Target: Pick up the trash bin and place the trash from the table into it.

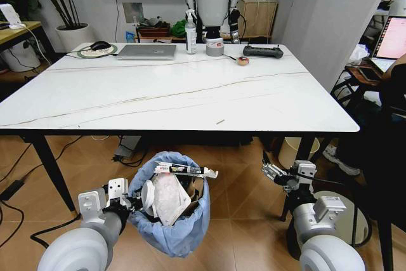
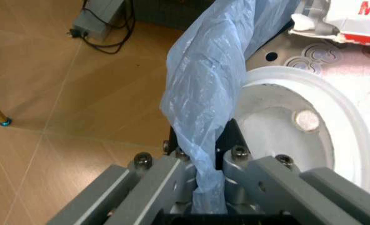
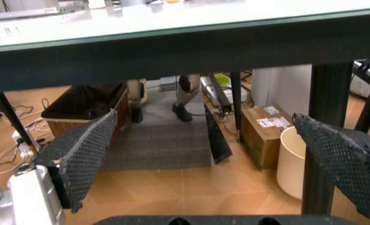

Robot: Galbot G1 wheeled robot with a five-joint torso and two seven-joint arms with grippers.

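Note:
The trash bin (image 1: 181,226), lined with a crinkly light-blue bag, hangs below the front edge of the white table (image 1: 158,99). My left gripper (image 1: 134,205) is shut on the bin's left rim; in the left wrist view the left gripper (image 2: 200,152) pinches the blue bag (image 2: 203,79). Trash fills the bin: white crumpled paper (image 1: 166,196) and a flat red-and-white wrapper (image 1: 185,170) lying across the top. A small scrap (image 1: 220,121) lies near the table's front edge. My right gripper (image 1: 278,176) is open below the tabletop, holding nothing, its mesh pads (image 3: 85,154) wide apart.
At the table's far edge are a laptop (image 1: 147,51), a spray bottle (image 1: 191,33), a tape roll (image 1: 215,47), a black controller (image 1: 263,51) and a small red item (image 1: 243,61). A cream bin (image 3: 291,159) and a cardboard box (image 3: 266,131) stand under the table's right side.

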